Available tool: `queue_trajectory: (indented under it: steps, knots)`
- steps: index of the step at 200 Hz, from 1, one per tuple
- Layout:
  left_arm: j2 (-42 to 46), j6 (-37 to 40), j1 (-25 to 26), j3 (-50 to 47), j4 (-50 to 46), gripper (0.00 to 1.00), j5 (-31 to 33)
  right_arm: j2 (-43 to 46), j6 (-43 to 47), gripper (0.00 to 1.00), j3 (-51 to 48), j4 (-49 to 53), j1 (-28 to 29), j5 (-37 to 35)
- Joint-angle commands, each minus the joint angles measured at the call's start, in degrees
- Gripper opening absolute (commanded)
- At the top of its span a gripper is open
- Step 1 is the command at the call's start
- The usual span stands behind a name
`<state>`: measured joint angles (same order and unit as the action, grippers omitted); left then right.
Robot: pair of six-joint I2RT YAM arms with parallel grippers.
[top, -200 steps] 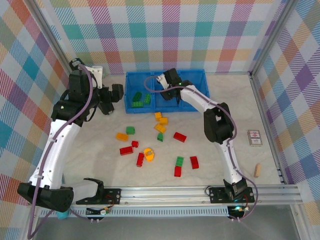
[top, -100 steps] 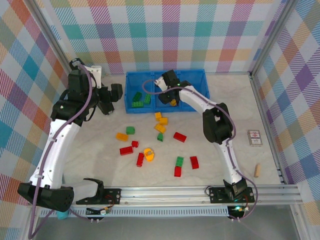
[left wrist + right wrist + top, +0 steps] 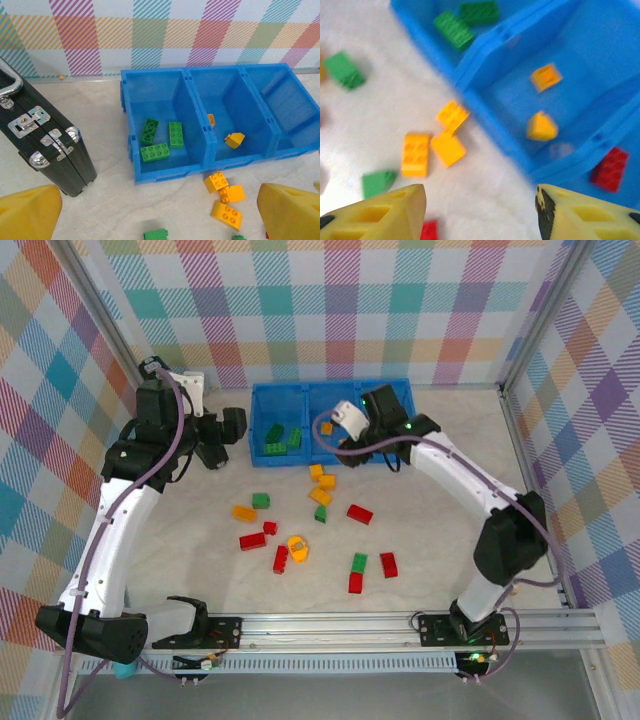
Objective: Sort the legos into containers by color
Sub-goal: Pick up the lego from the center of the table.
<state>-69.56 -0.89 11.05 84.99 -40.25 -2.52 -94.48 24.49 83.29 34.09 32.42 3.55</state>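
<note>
The blue tray (image 3: 330, 400) with its three containers stands at the back. Three green legos (image 3: 155, 152) lie in its left compartment, two yellow ones (image 3: 234, 140) in the middle one, and a red one (image 3: 610, 169) in the right one. Yellow legos (image 3: 322, 483) cluster just in front of the tray, with red (image 3: 359, 513) and green (image 3: 261, 501) ones scattered nearer. My right gripper (image 3: 480, 200) hangs open over the tray's front edge with nothing between its fingers. My left gripper (image 3: 160, 212) is open, left of the tray (image 3: 228, 432).
A black case (image 3: 45, 145) with metal latches lies left of the tray. A small card box (image 3: 510, 516) and a tan cork cylinder (image 3: 515, 580) sit at the right. Checked walls close in the table on three sides.
My right gripper opened and let a yellow lego fall into the middle compartment. Its arm then swung out to the right. The left arm has not moved.
</note>
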Motion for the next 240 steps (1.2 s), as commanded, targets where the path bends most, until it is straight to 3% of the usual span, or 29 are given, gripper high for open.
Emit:
queue_trajectory:
  steps: [1, 79, 127, 194, 214, 240]
  knots:
    - [1.36, -1.34, -1.27, -0.40, 1.92, 1.00, -2.06, 1.69, 2.85, 0.62, -9.18, 0.66, 0.97, 4.86]
    - [1.35, -1.55, -0.72, -0.53, 2.02, 1.00, -3.72, 0.99, -3.14, 0.65, -19.93, -1.11, 1.11, 6.23]
    - [1.36, -1.54, -0.34, -0.72, 2.19, 1.00, -4.33, -4.07, -5.33, 0.69, -20.71, -3.04, 1.06, 5.44]
    - [1.44, -1.40, -0.02, -0.87, 2.11, 1.00, -4.24, -9.28, -7.31, 0.71, -19.13, -2.51, 1.06, -1.52]
    - [1.27, -1.42, 0.02, -0.80, 2.11, 1.00, -4.24, -10.10, -7.61, 0.68, -19.03, -2.45, 1.07, -2.10]
    - [1.10, -1.35, -0.05, -0.85, 2.11, 1.00, -4.15, -10.67, -7.70, 0.57, -18.95, -2.45, 1.05, -2.67]
